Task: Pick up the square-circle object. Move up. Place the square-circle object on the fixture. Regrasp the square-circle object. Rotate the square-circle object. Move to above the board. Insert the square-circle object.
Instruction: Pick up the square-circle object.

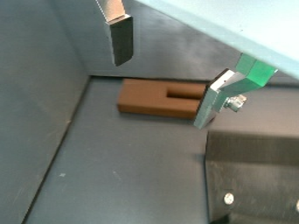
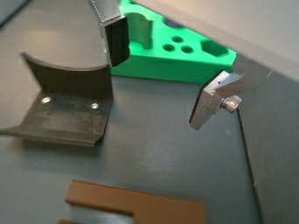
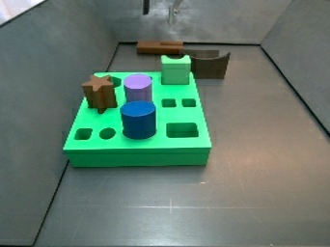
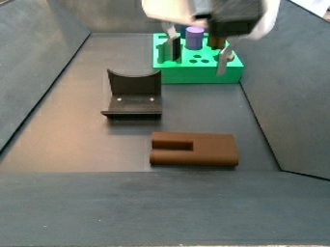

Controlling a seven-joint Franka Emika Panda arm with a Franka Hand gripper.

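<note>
Open, empty tool hangs above the floor

Both wrist views look down past the gripper from close above, its open fingers framing the floor beneath. In a wrist view, a dark brown notched block lies below the gripper, the dark L-shaped fixture's base plate nearer the camera. In a wrist view facing the opposite way, the green board lies beyond the gripper.

A side view looks across the board from nearby, toward the gripper at the far end. A side view looks from the opposite end, the block nearest, the gripper and board behind. Both share board, fixture and block.
</note>
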